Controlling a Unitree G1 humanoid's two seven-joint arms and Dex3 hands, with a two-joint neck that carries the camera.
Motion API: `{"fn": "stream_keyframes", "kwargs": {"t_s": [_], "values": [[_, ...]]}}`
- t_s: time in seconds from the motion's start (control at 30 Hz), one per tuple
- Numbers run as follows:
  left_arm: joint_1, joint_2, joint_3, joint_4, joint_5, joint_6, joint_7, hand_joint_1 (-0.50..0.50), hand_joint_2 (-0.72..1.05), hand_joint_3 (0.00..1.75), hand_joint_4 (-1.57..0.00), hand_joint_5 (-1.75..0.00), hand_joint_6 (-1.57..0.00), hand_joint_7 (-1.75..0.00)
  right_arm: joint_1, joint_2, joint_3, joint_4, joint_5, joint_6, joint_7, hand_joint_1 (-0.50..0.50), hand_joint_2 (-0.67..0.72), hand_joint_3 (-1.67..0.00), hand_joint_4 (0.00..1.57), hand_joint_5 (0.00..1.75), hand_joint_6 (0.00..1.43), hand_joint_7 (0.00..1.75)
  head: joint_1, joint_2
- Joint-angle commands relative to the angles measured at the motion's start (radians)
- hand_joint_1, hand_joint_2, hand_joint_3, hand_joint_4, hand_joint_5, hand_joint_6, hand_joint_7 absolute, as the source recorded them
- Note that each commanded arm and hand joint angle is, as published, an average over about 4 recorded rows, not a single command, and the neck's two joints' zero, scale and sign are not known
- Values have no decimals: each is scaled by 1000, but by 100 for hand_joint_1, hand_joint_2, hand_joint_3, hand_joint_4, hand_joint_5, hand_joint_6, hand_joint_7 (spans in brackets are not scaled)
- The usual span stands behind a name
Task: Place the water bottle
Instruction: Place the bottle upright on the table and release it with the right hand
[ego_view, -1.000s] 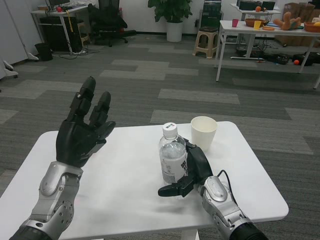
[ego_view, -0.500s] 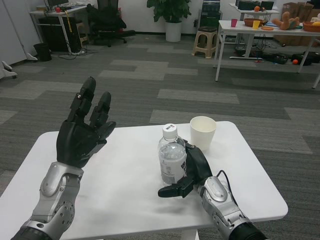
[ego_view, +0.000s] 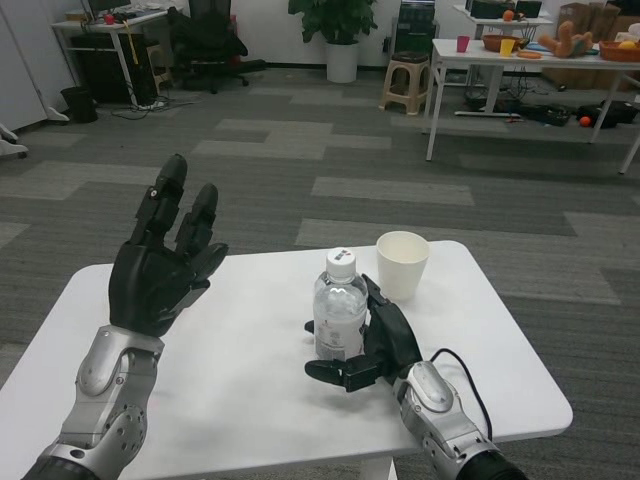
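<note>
We see the water bottle (ego_view: 339, 309) standing upright on the white bench (ego_view: 250, 390), a little right of the middle and nearer the far edge than the near one, with the white paper cup (ego_view: 402, 264) just beside it toward the far right corner. Over the last second the right hand (ego_view: 375, 345) has loosened: its fingers, which wrapped the bottle's lower body, now lie spread around the base, one finger reaching past the near side and another showing at the bottle's left. We cannot tell whether any finger still touches the plastic, so we call the hold uncertain rather than released. The whole view has also dipped and shifted slightly, so we read the bottle's small move in the picture as camera motion, not travel. The left hand (ego_view: 160, 270) stays raised above the left part of the bench, fingers apart and holding nothing. We judge the bottle set down and the placing nearly finished; what remains is drawing the right hand clear without tipping it toward the cup
</note>
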Motion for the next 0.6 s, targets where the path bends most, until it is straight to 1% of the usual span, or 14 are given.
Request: {"fn": "stream_keyframes", "kwargs": {"t_s": [0.03, 0.1, 0.23, 0.3, 0.37, 0.43, 0.53, 0.57, 0.6], "values": [[-2, 3, 1, -4, 7, -6, 3, -50, 87, 9, 0, 0, 0, 0, 10, 6, 6, 19, 13, -14, 0, 39, -16, -71, 59, 46, 6, 49, -1, -3], [-2, 4, 0, -6, 7, -6, 3, -50, 87, 9, 0, 0, 0, 0, 11, 6, 6, 19, 13, -19, 0, 38, -16, -71, 55, 41, 5, 49, -1, -4], [3, 5, -1, -11, 7, -6, 3, -50, 87, 9, 0, 0, 0, 0, 15, 6, 7, 17, 14, -35, 0, 33, -18, -48, 41, 24, 0, 40, 0, -4], [6, 7, -1, -15, 7, -6, 3, -50, 87, 9, 0, 0, 0, 0, 19, 5, 9, 16, 13, -45, 0, 32, -21, -46, 32, 17, 0, 35, 1, -5], [8, 7, -2, -18, 7, -6, 3, -50, 87, 9, 0, 0, 0, 0, 22, 2, 11, 12, 12, -48, 3, 26, -19, -42, 23, 7, 0, 26, 2, -7], [10, 8, -2, -20, 7, -6, 3, -50, 87, 9, 0, 0, 0, 0, 23, 0, 13, 7, 12, -48, 8, 17, -16, -40, 14, 0, 0, 21, 2, -7], [13, 9, -2, -24, 7, -6, 3, -50, 87, 9, 0, 0, 0, 0, 25, -4, 15, 0, 13, -48, 22, -7, -8, -30, 4, 0, 0, 17, 4, -4], [14, 9, -2, -26, 7, -6, 3, -50, 87, 9, 0, 0, 0, 0, 27, -5, 15, -3, 16, -48, 30, -21, 1, -26, 1, 0, 0, 16, 4, -3], [16, 10, -2, -27, 7, -6, 3, -50, 87, 9, 0, 0, 0, 0, 28, -6, 15, -6, 19, -48, 38, -30, 12, -24, 0, 0, 0, 12, 5, -1]]}}
